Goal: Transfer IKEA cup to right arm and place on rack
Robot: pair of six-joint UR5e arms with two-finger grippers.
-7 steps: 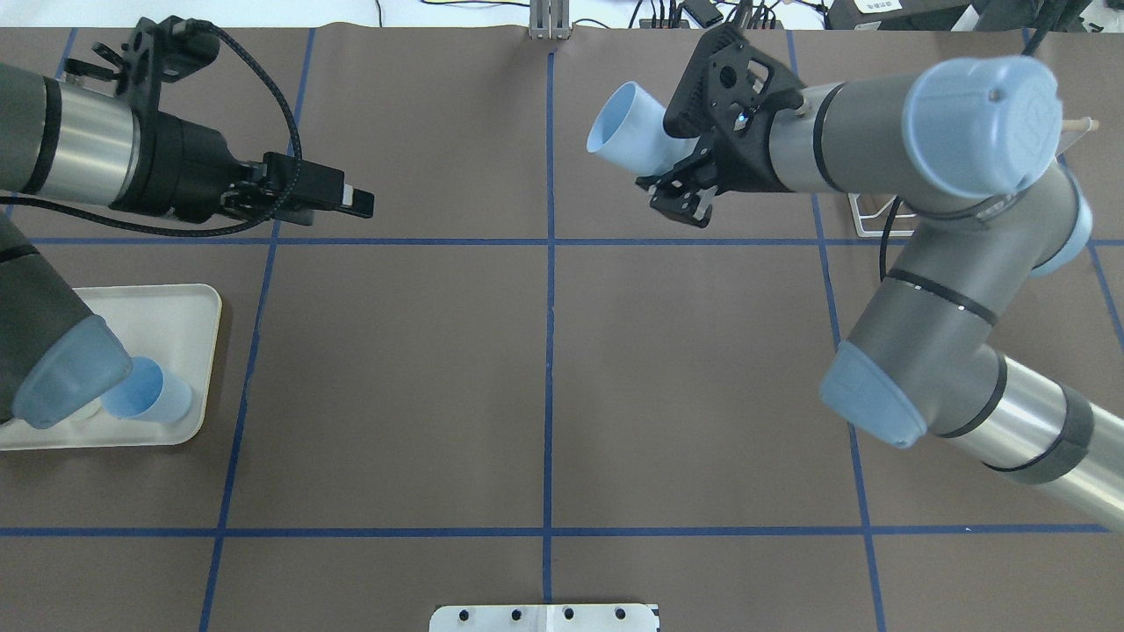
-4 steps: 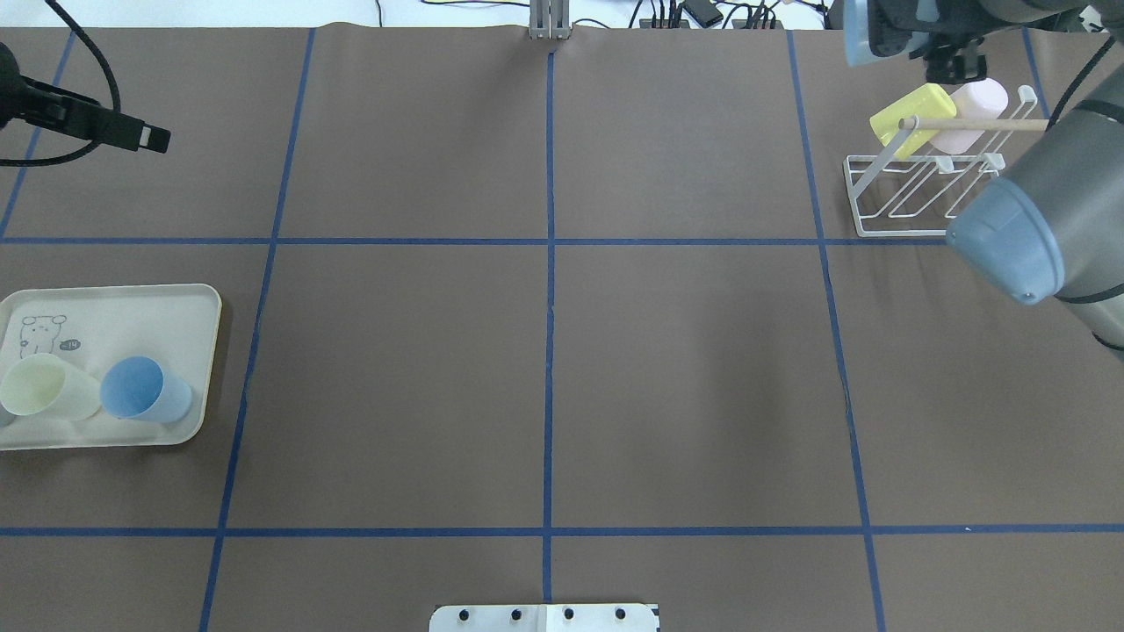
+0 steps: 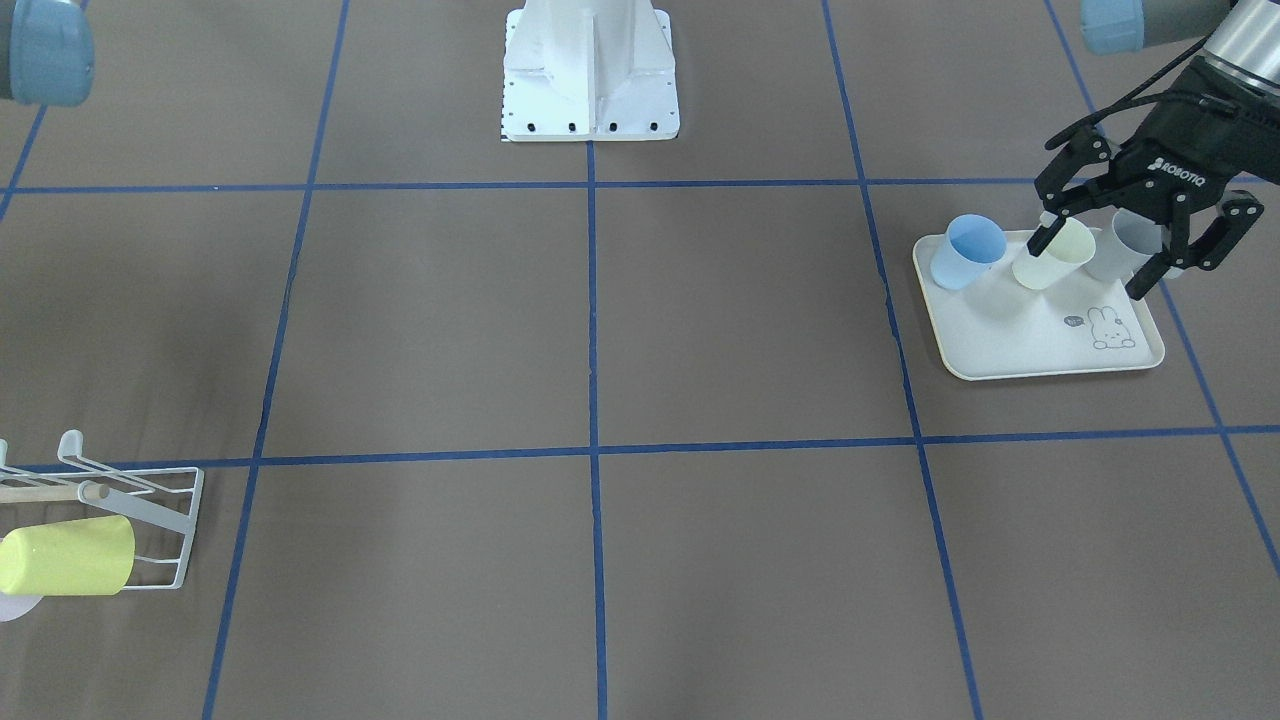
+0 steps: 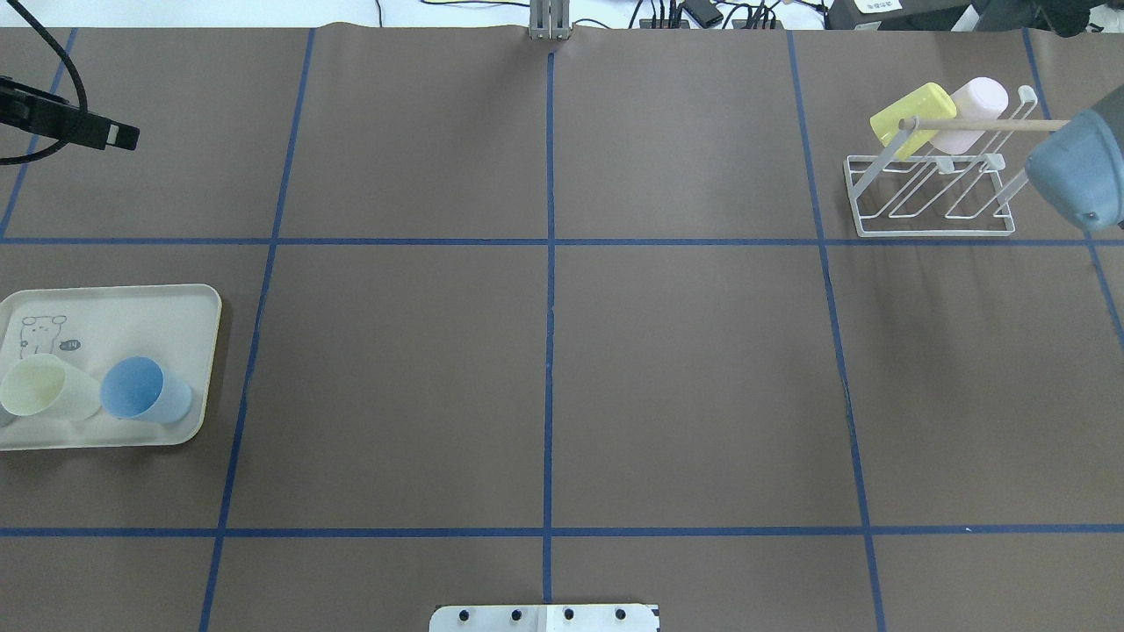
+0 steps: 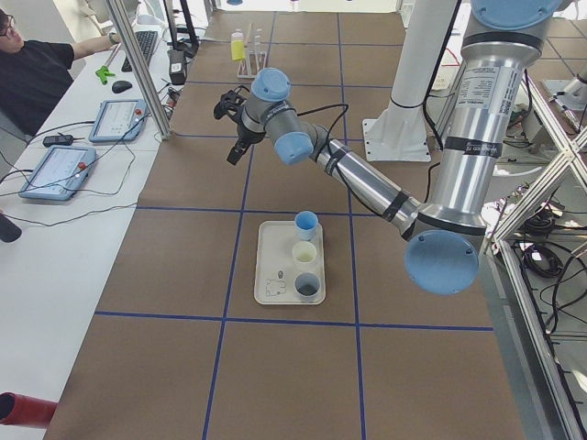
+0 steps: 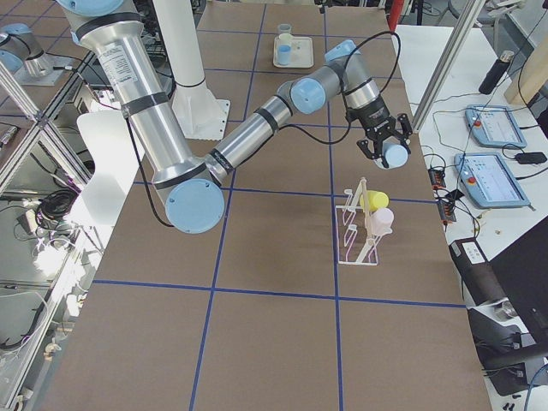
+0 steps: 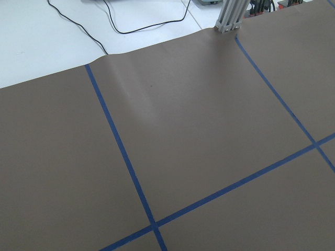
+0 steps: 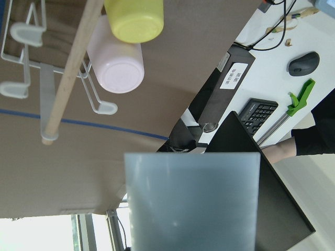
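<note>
The right hand [image 6: 385,147] held the grey-blue cup [image 8: 191,204] up off the table. In the wrist view the fingers were out of frame and the cup filled the lower middle. It was a plain, smooth, matte cup with no handle or print, its sides narrowing only slightly. From the right end of the table it hung near the rack [image 4: 933,233] but clear of it, over the table's far edge. The white wire rack carried a wooden rod [image 4: 983,125], with a yellow cup [image 4: 922,105] and a pink cup [image 4: 975,101] side by side on its prongs. The left hand [image 3: 1090,268] was spread wide and empty. On the tray [image 3: 1010,340] stood a blue cup [image 3: 965,250], a cream cup [image 3: 1055,255] and a grey cup [image 3: 1115,255].
</note>
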